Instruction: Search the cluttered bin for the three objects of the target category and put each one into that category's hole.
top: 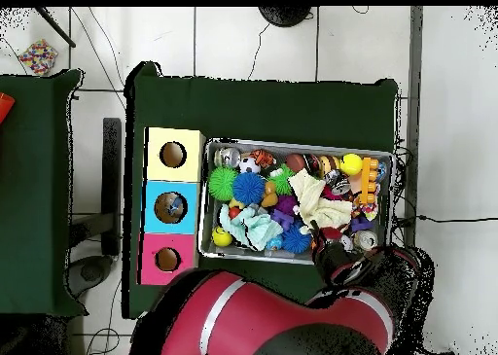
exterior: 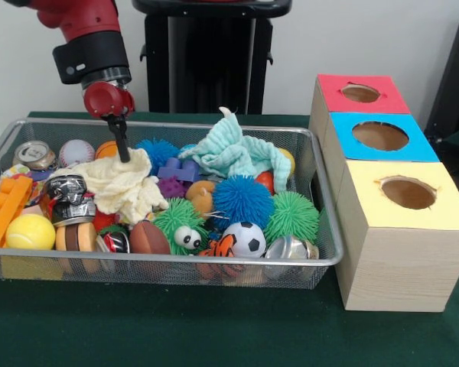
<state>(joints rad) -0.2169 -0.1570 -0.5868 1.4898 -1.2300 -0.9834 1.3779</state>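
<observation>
Front view: claw (exterior: 123, 155) presses down into crumpled cream cloth (exterior: 122, 187), no clear long axis.

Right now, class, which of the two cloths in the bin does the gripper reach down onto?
The cream cloth at the front view's left; the gripper meets its top edge. The mint green cloth lies apart, toward the boxes.

Dark green cloth-covered surface (exterior: 176, 329) is carrying a wire mesh bin (exterior: 321, 229) full of toys, and just beside it a wooden box (exterior: 398, 267) with red, blue and yellow tops, each with one round hole.
</observation>
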